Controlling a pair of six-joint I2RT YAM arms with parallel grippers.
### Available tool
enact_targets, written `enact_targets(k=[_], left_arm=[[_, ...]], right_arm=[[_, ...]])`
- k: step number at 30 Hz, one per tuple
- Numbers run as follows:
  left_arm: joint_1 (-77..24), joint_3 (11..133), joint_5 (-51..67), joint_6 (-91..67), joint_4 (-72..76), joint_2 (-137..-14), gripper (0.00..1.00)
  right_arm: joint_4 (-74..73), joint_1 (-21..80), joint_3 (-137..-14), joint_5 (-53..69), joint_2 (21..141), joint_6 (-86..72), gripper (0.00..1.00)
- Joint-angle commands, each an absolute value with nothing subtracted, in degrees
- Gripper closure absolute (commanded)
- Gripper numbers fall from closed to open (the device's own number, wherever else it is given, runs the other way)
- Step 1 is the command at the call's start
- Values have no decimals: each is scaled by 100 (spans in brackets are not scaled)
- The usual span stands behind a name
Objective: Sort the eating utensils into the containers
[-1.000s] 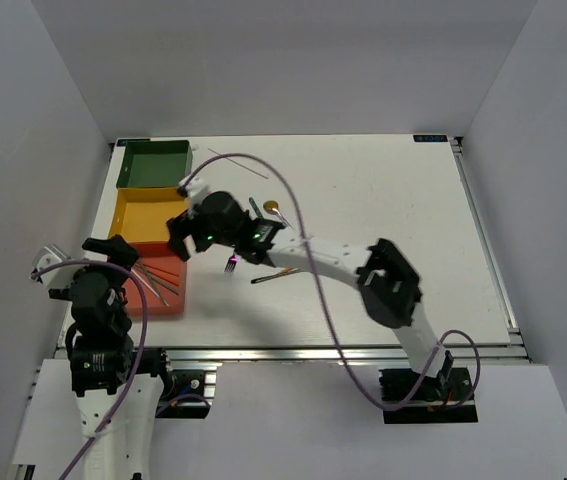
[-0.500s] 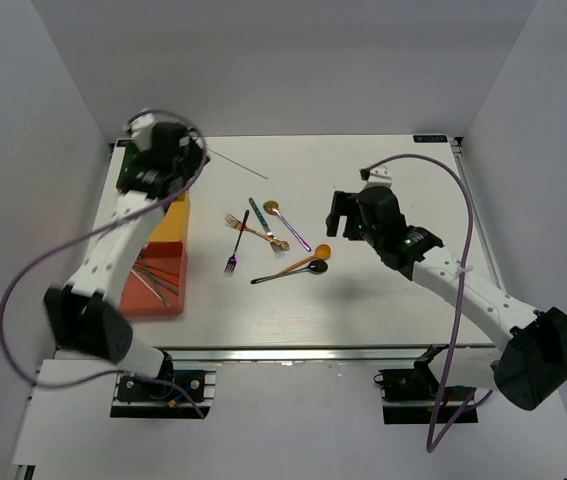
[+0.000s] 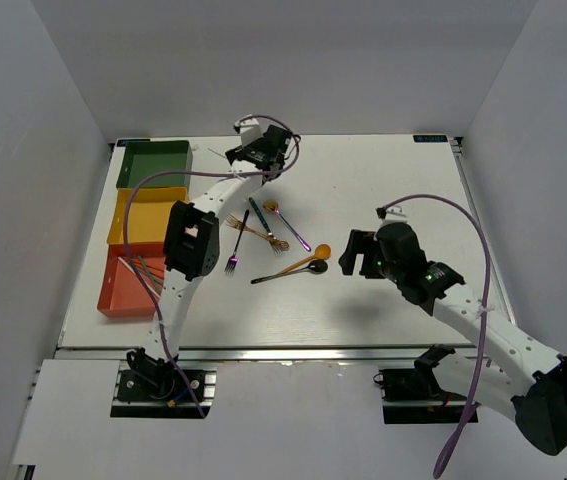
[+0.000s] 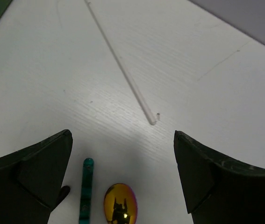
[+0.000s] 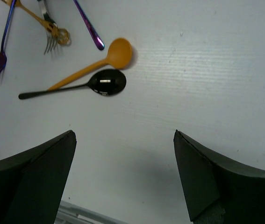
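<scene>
Three trays sit stacked along your left edge of the table (image 3: 383,300): the dark green tray (image 3: 153,164) farthest from you, the yellow tray (image 3: 135,216) in the middle, and the orange-red tray (image 3: 126,282) nearest, with a few thin utensils lying in its right half. You have the left gripper (image 3: 260,158) stretched out to the far side of the table, its fingers spread wide apart and holding nothing. In its wrist view you can see the white chopstick (image 4: 121,63) lying diagonally on the table ahead of the fingers, with the teal handle (image 4: 86,189) and the gold bowl of a spoon (image 4: 119,209) lying on the table between the two fingers. Your right gripper (image 3: 360,254) hangs over the middle of the table, just right of the loose utensils, and its fingers are also spread wide with nothing between them. From its wrist view you can pick out the orange spoon (image 5: 95,64) and the black spoon (image 5: 78,86) lying side by side with their bowls touching or nearly so, the purple fork (image 5: 2,44) at the upper left, a gold fork (image 5: 41,21) crossing beside it, and the end of a purple handle (image 5: 89,28) pointing toward the orange bowl. All of these still lie loose on the table, well apart from the trays.
</scene>
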State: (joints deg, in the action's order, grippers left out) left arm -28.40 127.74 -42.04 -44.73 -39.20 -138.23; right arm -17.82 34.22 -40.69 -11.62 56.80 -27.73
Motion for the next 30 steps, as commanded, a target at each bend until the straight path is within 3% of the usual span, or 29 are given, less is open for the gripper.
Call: enact_targets(k=[1,3,5,9,15,30], left_arm=[[-3137,12926,-4903,-3799,-2225,-13568,2],[-3190,14046,-5123,-3666,-2355,-14324,2],[-3199,14343,-5316,-3464,-2207,-14633,2],[-3191,13694,-5748,-3156,-1503,-14625,2],[-3199,13860,-5564,-2795,-1125,-15099,2],[-3094,14063,-5546,-3120,-1669,-15662,5]], right_arm=[[-1372,3401,-3615,-616,5388,-2953,11],[-1266,3401,-3437,-510,5160,-2997,11],[-1266,3401,-3252,-466,4915,-3032,11],[-1266,3401,-3033,-290,4439,-3102,11],[-1230,3401,-2769,-123,3745,-3243,11],[-1222,3393,-2312,202,3085,-3516,11]])
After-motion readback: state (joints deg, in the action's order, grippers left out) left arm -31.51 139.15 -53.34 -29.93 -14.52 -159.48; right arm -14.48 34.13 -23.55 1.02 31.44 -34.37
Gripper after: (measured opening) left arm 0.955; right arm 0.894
